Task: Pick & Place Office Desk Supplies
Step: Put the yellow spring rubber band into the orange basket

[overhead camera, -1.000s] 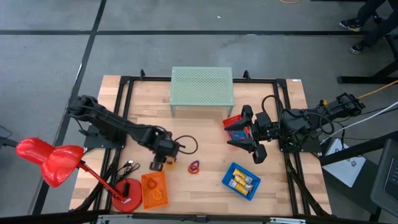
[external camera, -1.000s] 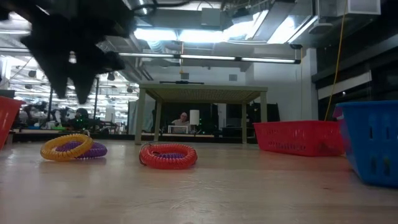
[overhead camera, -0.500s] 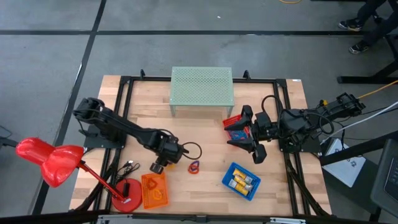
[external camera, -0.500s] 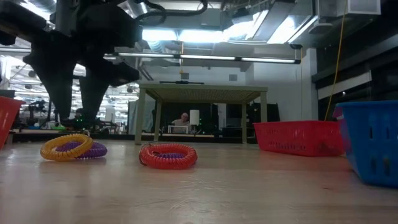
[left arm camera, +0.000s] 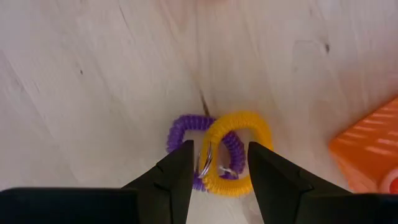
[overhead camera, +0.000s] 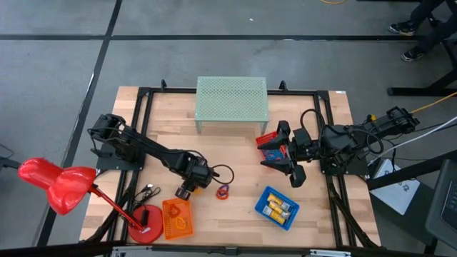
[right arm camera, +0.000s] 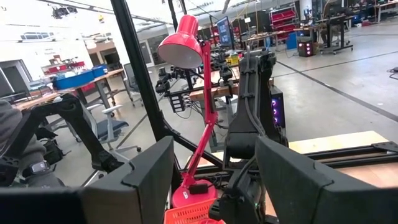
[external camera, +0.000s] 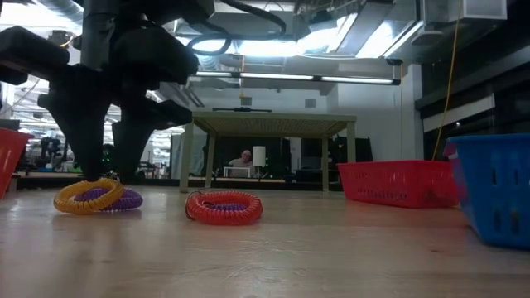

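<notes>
The left gripper [left arm camera: 217, 171] hangs open directly over the yellow ring [left arm camera: 236, 152], which lies on the purple ring [left arm camera: 186, 134] on the worktop [left arm camera: 93, 81], fingers straddling its edge, ready to pinch. The right gripper [overhead camera: 291, 158] waits open, well apart.

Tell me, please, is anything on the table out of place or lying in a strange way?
Mostly tidy. The yellow ring lies partly over the purple ring on bare wood, outside the orange basket. The open left gripper hovers over them. A red ring also lies loose.
</notes>
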Robot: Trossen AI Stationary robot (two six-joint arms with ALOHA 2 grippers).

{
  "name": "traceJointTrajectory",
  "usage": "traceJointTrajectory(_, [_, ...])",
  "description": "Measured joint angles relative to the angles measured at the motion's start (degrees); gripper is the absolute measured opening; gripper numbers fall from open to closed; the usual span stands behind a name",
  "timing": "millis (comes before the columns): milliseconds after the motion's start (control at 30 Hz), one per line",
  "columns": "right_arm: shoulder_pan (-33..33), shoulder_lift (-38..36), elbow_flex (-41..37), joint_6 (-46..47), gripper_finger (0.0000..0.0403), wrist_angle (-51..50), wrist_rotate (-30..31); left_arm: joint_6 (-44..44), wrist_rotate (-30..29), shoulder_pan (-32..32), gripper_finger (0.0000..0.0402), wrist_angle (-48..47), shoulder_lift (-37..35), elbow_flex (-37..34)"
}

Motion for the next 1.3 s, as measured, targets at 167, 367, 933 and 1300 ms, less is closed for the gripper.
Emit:
traceJointTrajectory(167, [0.0, 0.0, 0.0, -0.1, 0.0229, 0.0, 0.0, 0.0, -0.1, 0.0, 0.0142, -0.3, 0.9, 0.0])
traceJointTrajectory(367, [0.0, 0.0, 0.0, -0.1, 0.0229, 0.0, 0.0, 0.1, 0.1, 0.0, 0.0112, -0.5, 2.8, 0.0])
traceJointTrajectory(933, [0.0, 0.0, 0.0, -0.3, 0.0229, 0.0, 0.0, -2.2, 5.6, 0.3, 0.001, -7.1, 2.0, 4.7])
traceJointTrajectory(1300, [0.0, 0.0, 0.0, -0.6, 0.0229, 0.0, -0.2, -4.5, 9.3, 4.0, 0.0013, -10.0, -4.3, 10.8])
